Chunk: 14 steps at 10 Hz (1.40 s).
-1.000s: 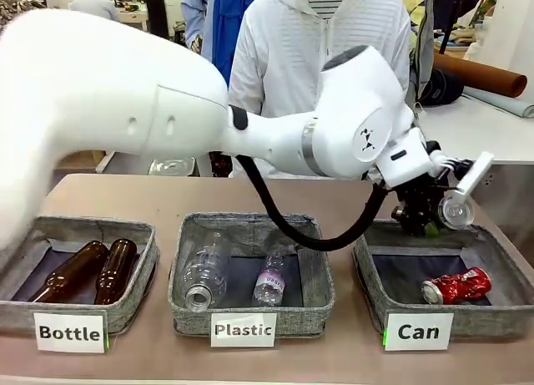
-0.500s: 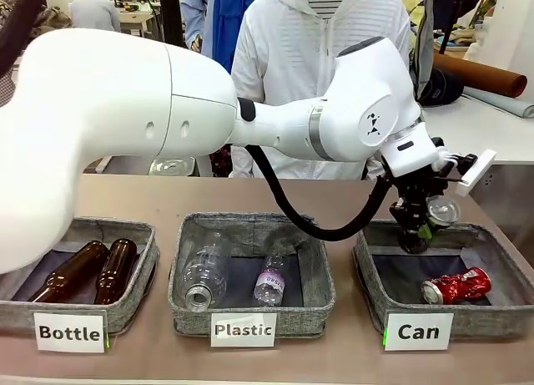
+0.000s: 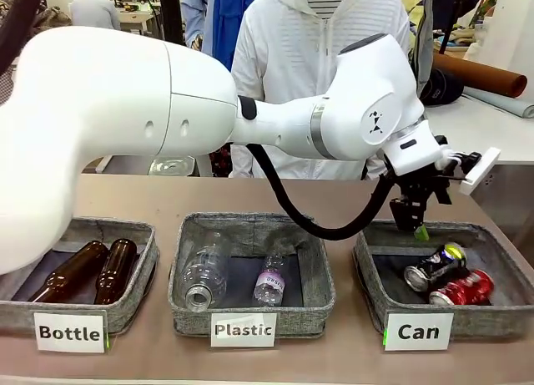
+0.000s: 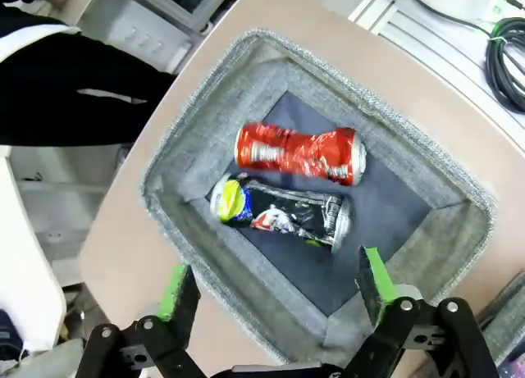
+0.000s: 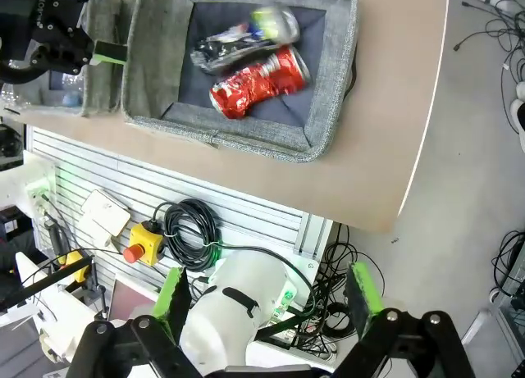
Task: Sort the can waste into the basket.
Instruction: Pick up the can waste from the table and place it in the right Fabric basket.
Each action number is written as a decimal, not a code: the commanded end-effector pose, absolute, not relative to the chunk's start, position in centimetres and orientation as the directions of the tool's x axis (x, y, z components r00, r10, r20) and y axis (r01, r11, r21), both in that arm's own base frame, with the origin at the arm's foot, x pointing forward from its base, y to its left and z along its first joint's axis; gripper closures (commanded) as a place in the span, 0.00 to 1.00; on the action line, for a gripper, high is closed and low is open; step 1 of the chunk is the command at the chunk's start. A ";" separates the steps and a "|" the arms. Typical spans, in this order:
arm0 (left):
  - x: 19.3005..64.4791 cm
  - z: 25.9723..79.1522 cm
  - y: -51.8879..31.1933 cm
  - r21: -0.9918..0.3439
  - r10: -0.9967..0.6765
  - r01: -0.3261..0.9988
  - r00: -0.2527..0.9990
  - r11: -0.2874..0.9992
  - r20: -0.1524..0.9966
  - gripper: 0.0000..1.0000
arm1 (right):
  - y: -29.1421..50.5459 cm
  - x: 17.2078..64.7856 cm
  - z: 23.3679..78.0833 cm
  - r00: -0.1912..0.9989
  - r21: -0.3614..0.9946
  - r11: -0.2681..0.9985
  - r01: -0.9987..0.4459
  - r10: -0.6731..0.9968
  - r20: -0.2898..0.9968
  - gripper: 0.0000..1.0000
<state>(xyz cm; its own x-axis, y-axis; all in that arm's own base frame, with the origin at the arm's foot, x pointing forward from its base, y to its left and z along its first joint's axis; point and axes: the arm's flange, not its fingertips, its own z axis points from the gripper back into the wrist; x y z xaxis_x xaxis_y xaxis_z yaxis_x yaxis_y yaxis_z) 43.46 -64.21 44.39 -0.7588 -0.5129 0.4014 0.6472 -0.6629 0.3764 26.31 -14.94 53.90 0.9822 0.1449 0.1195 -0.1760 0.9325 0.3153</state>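
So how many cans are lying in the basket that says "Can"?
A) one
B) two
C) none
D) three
B: a red can and a black can lie side by side on the dark floor of the Can basket, under the open left gripper.

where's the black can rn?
Front view: black can lies in the Can basket at the right, against the red can, below the open left gripper.
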 end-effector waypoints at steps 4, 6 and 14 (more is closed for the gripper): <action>42.1 49.6 -55.2 0.127 -0.715 0.809 -0.571 -0.574 0.404 0.00 | -14.0 27.1 54.8 0.973 0.289 0.934 -0.209 0.168 0.159 0.00; 40.9 55.1 -45.5 0.010 -0.781 0.870 -0.448 -0.493 0.434 0.00 | -9.9 31.3 56.1 0.954 0.275 0.915 -0.294 0.262 0.146 0.00; 44.8 51.8 -2.4 -0.414 -0.165 0.868 0.467 0.274 0.869 0.00 | 6.4 40.9 56.3 0.908 0.801 0.445 -0.400 0.310 0.281 0.00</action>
<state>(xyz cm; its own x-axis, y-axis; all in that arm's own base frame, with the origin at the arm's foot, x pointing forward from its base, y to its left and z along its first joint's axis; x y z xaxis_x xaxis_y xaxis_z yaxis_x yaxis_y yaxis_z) 42.85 -2.61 54.07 0.4115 -0.3583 0.8380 0.9054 0.2659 -0.3310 40.81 8.48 56.20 0.8759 0.3823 0.2944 -0.4680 0.5245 0.7112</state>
